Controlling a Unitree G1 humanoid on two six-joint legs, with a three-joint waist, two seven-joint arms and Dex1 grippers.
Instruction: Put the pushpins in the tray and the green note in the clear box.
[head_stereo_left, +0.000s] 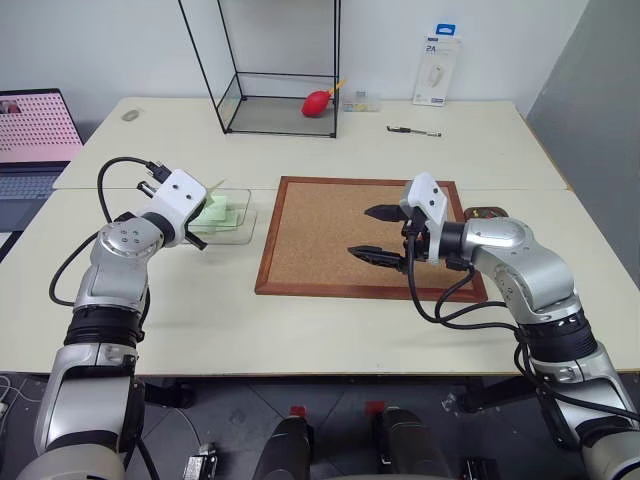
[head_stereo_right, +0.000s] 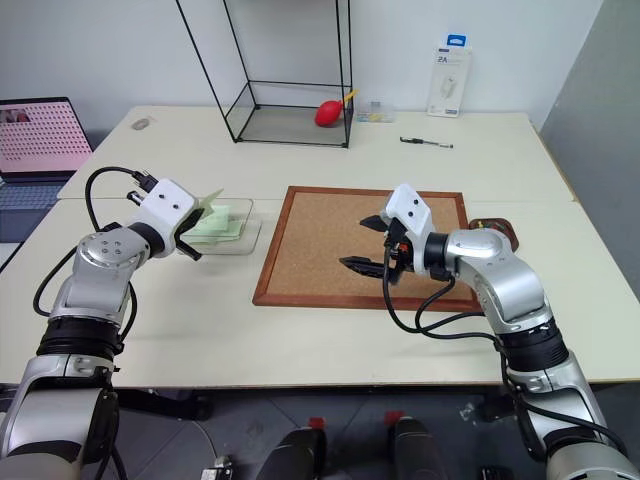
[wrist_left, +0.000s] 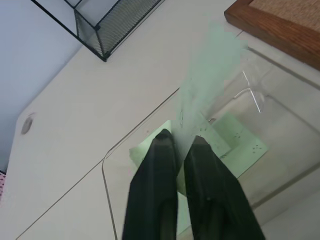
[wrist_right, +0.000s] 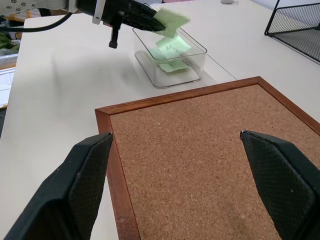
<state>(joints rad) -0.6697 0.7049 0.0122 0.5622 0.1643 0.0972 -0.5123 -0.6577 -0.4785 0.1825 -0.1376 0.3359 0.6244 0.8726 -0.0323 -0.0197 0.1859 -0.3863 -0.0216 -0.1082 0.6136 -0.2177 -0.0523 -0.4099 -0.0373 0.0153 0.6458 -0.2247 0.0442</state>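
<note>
One note (wrist_left: 210, 75) sits pinched in the left jaws (wrist_left: 181, 142) over the box (wrist_right: 172, 60); release only once low inside. Right jaws (head_stereo_left: 381, 232) gape wide, empty.

A pale table (head_stereo_left: 330, 310) carries cork board (head_stereo_left: 330, 235), clear box (head_stereo_left: 235, 228), tray (head_stereo_left: 487, 212).

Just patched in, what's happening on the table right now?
The left gripper pinches a pale green paper note between its black fingers, holding it over the low clear plastic box, where other green notes already lie. The right gripper hangs wide open over the wood-framed cork board, holding nothing. The small reddish-brown tray sits past the board's right edge, behind the right arm. I can't make out any pushpins.
</note>
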